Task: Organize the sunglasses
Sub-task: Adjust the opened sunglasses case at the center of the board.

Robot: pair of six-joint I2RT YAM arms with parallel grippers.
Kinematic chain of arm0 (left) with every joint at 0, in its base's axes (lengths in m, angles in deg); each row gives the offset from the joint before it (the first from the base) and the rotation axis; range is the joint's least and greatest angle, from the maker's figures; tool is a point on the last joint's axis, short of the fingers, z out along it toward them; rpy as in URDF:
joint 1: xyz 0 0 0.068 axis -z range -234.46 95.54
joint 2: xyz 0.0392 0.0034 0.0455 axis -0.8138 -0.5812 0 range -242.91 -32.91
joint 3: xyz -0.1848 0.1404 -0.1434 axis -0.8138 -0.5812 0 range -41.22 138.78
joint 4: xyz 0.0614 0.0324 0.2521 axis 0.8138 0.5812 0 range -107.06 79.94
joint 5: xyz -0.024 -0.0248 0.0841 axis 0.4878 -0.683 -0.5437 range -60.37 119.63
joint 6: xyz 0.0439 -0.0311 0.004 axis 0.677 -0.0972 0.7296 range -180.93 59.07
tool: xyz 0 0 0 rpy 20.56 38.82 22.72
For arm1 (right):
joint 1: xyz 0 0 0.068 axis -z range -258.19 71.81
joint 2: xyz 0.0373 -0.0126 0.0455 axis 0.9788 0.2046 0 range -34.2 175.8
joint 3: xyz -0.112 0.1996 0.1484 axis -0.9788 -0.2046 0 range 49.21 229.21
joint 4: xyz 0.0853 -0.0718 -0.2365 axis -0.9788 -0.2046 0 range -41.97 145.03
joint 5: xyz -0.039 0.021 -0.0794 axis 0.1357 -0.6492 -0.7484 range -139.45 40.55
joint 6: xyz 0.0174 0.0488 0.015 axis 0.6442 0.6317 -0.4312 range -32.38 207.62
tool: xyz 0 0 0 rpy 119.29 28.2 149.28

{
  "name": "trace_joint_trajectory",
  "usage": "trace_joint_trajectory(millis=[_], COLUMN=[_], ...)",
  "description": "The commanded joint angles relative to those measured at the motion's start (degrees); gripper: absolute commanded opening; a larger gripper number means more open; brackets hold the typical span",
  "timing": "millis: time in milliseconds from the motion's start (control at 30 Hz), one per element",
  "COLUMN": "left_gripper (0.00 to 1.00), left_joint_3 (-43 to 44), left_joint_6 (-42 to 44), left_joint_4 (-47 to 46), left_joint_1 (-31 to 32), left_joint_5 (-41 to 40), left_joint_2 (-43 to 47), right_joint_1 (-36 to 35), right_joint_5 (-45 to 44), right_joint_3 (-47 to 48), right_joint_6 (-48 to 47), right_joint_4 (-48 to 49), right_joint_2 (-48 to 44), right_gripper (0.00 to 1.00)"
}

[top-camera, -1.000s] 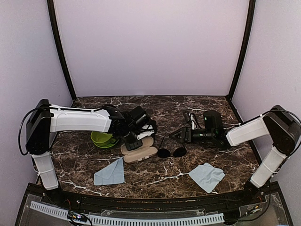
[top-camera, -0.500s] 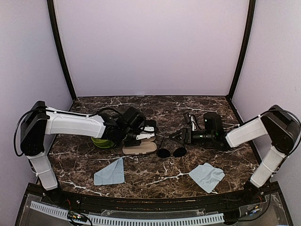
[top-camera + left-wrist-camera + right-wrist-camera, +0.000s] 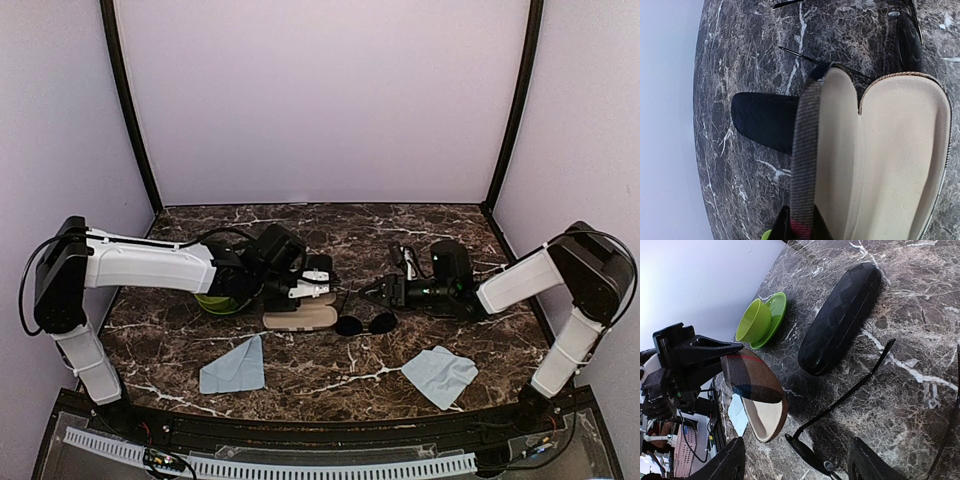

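Top view: the left gripper (image 3: pixel 310 288) is seen clamped on the raised lid of the striped case (image 3: pixel 298 319). The sunglasses (image 3: pixel 365 323) are found at its 3 o'clock. Left wrist: lid pinched edgewise. Right wrist: the right gripper (image 3: pixel 799 442) is spread wide, nothing held.

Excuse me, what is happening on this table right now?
The left fingers are shut on the lid of the brown striped oblong case, holding it open. The round black wire-framed sunglasses lie on the marble table beside it, not yet inside. The right fingers hang open near them.
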Motion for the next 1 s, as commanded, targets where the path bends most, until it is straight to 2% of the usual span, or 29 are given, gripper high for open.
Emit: trace_joint_trajectory(millis=[0, 533, 967], left_gripper=[0.03, 0.01, 0.16], left_joint_3=[-2.2, -2.2, -2.2], left_joint_6=[1.2, 6.1, 6.1], left_joint_4=[0.3, -4.4, -7.6], left_joint_1=[0.4, 0.1, -1.1], left_joint_5=[1.2, -1.0, -1.9], left_joint_2=[3.0, -1.5, -4.2], right_joint_1=[-0.2, -0.2, -0.2], right_joint_5=[1.1, 1.6, 2.1], right_joint_3=[-0.1, -0.3, -1.7], right_joint_6=[0.3, 0.7, 2.1], right_joint_4=[3.0, 3.7, 6.4], right_joint_2=[0.8, 0.9, 1.6], right_gripper=[0.7, 0.7, 0.7])
